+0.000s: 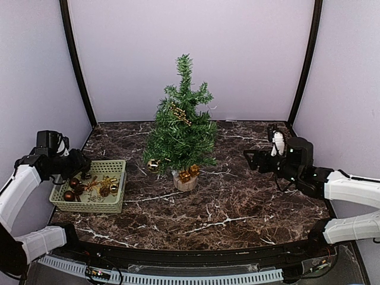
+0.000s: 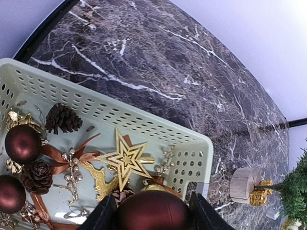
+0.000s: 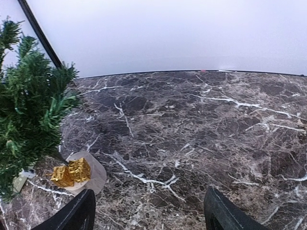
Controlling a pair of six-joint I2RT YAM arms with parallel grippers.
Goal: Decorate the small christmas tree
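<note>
Risk: the smooth, round dark red bauble [image 2: 152, 216] may slip from the left tool [image 2: 152, 201] on lifting, or drag the gold star [image 2: 125, 160] lying just beside it out of the basket [image 2: 120, 120].

Left tool: jaws part-way apart, clamped on the bauble's sides, over the basket.

Right tool [image 3: 149, 203]: jaws wide apart, empty, above the tabletop [image 1: 237, 202].

The small christmas tree [image 1: 181, 127] stands mid-tabletop, between the two tools.

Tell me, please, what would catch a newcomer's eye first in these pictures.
The small christmas tree stands at the centre, with gold trinkets on its branches and by its stump. At the left edge, a green basket holds ornaments, and the left gripper grips a dark red ball over it.
</note>
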